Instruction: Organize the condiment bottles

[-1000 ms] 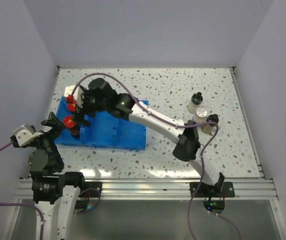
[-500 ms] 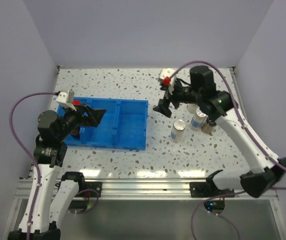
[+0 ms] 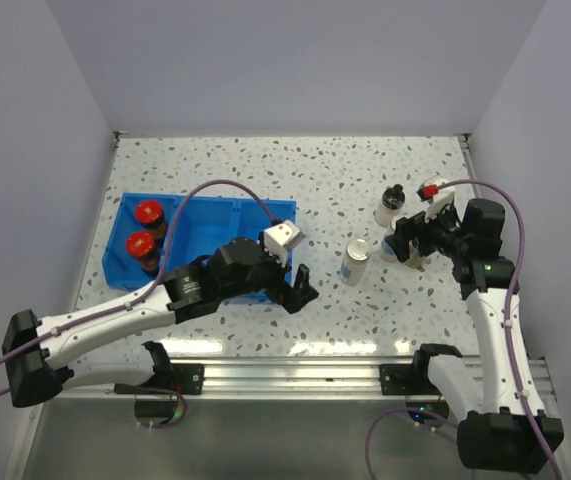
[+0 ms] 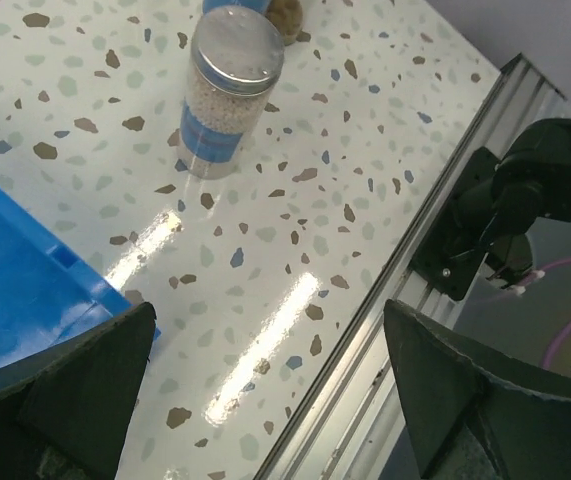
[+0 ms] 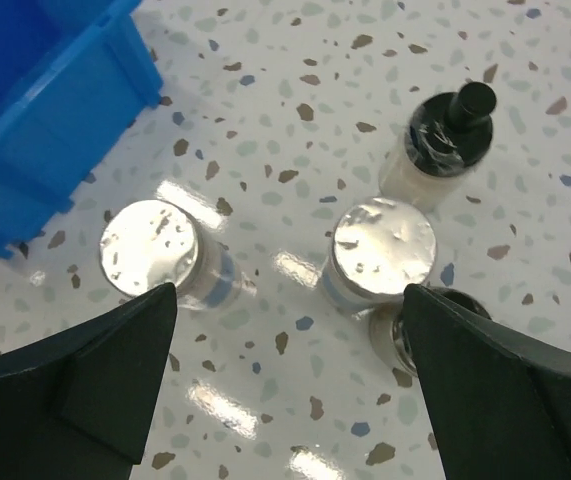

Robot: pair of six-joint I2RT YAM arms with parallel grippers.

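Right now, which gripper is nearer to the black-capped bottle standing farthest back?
Right. The right gripper hovers open just on the near side of the black-capped bottle; the left gripper is far off, at the near right corner of the blue tray.

Both arms extended, jaws wide apart.
The left gripper (image 3: 298, 291) pointed right from a low, outstretched arm; the right gripper (image 3: 411, 238) pointed left.
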